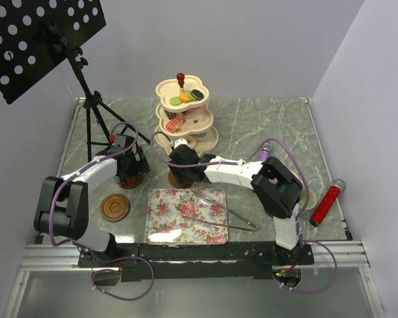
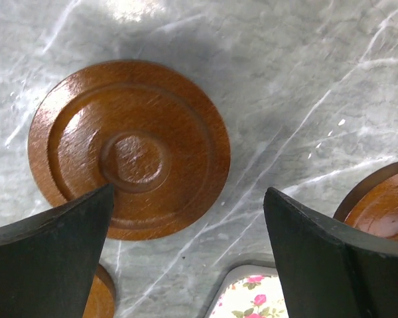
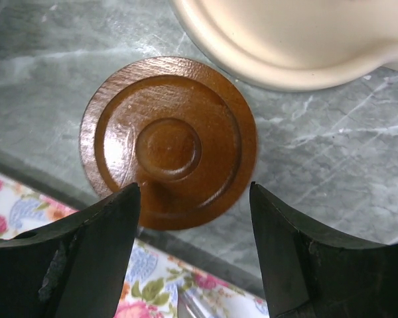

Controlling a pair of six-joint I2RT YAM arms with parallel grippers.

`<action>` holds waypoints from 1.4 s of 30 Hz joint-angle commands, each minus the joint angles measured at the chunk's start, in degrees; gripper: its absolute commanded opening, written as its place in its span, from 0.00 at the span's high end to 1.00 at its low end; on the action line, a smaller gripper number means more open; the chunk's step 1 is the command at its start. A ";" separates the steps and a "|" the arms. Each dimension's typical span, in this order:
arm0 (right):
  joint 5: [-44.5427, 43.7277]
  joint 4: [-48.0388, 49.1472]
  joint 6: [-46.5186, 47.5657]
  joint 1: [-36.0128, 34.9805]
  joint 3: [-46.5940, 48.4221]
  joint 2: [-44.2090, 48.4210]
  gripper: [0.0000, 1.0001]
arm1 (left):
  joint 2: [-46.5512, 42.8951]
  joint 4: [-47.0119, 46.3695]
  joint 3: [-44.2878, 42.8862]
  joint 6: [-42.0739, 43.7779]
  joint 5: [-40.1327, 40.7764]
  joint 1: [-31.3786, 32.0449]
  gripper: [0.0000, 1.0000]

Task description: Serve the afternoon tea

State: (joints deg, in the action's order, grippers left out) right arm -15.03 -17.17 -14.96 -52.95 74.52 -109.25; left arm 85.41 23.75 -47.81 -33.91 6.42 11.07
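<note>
Brown saucer (image 3: 168, 142) beneath right gripper (image 3: 192, 197)

Both arms are built alike, with white shells on the long links and chunky black housings at the joints. The left arm (image 1: 96, 173) shows at the left of the overhead frame, the right arm (image 1: 233, 173) at centre right. Thin purple cables (image 1: 123, 286) trail off each, one coiling at lower left below the black mounting bar (image 1: 205, 252). The left pincer (image 2: 189, 193) and right pincer (image 3: 194, 188) are matt black with broad wedge-shaped fingers (image 2: 46, 258). The right one's finger at the left of its frame is scuffed grey.
</note>
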 commanded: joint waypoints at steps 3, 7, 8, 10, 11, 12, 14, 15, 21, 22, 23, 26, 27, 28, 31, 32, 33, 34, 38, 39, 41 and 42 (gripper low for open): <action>-2.11 -1.46 -3.84 2.32 2.30 -1.84 0.26 | 2.74 -5.20 -0.35 2.88 -3.60 -0.08 0.02; -2.55 -2.78 -5.16 4.60 0.89 -1.05 0.27 | 4.50 -6.25 -0.09 3.41 -5.53 -0.08 0.08; -2.73 -3.22 -5.43 5.04 0.45 -0.96 0.27 | 4.85 -6.61 -0.09 3.41 -5.88 0.00 0.10; -3.34 -4.36 -6.04 6.01 -0.16 -0.70 0.27 | 5.38 -6.96 0.00 3.33 -5.89 0.09 0.12; -3.69 -5.23 -6.57 6.45 -0.60 -0.61 0.27 | 5.56 -7.22 0.09 3.15 -6.76 0.27 0.13; -3.96 -5.77 -7.01 7.06 -0.95 -0.35 0.27 | 5.65 -7.31 0.26 2.80 -6.94 0.44 0.14; -4.31 -6.30 -7.62 8.47 -2.36 0.35 0.27 | 5.47 -8.01 0.79 1.92 -7.47 1.23 0.16; -4.31 -6.39 -7.89 9.17 -3.06 0.79 0.27 | 5.30 -8.28 1.14 1.22 -7.82 1.84 0.17; -4.66 -6.74 -8.16 13.13 -6.05 3.78 0.27 | 5.38 -9.86 1.67 -2.82 -8.08 7.46 0.19; -5.01 -6.91 -8.15 13.48 -6.23 4.13 0.27 | 5.73 -10.21 1.58 -3.87 -8.17 8.61 0.19; -5.27 -7.17 -7.98 14.09 -6.23 4.22 0.27 | 6.08 -10.47 1.32 -4.58 -8.26 9.84 0.20; -5.63 -8.40 -8.15 16.12 -5.88 4.22 0.27 | 7.75 -11.00 0.01 -6.43 -8.09 13.79 0.20; -5.63 -8.67 -8.07 16.82 -5.88 4.31 0.27 | 8.54 -11.09 -0.70 -6.87 -8.08 14.85 0.20; -5.63 -8.67 -7.89 17.52 -6.14 4.40 0.27 | 9.07 -11.27 -1.49 -7.39 -8.17 15.99 0.20; -5.28 -8.58 -7.36 19.98 -6.49 4.75 0.27 | 11.09 -11.53 -3.68 -8.54 -8.79 18.54 0.21; -4.93 -8.67 -7.36 20.69 -6.49 4.58 0.27 | 12.06 -11.53 -4.82 -8.89 -8.88 19.24 0.21; -4.58 -8.76 -7.28 21.74 -6.49 4.40 0.27 | 12.85 -11.62 -5.70 -9.15 -9.05 20.03 0.22; -4.05 -8.59 -7.28 22.62 -6.49 4.40 0.27 | 13.64 -11.44 -6.67 -9.42 -9.14 20.74 0.22; -2.47 -8.23 -6.66 25.43 -6.58 4.22 0.27 | 16.80 -11.70 -10.01 -10.38 -10.02 23.90 0.22; -2.03 -8.06 -6.40 25.96 -6.49 4.31 0.27 | 17.42 -11.79 -10.63 -10.73 -10.19 24.61 0.22; -1.41 -8.14 -6.22 27.10 -6.23 4.14 0.27 | 18.91 -12.14 -11.77 -11.44 -10.89 25.84 0.23; -0.97 -8.32 -6.22 28.07 -5.97 3.87 0.27 | 19.70 -12.41 -12.47 -11.70 -11.42 26.37 0.23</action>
State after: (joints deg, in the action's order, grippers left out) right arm -15.81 -23.16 -22.48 -27.57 69.08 -106.41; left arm 100.42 10.72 -58.85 -42.37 0.75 34.35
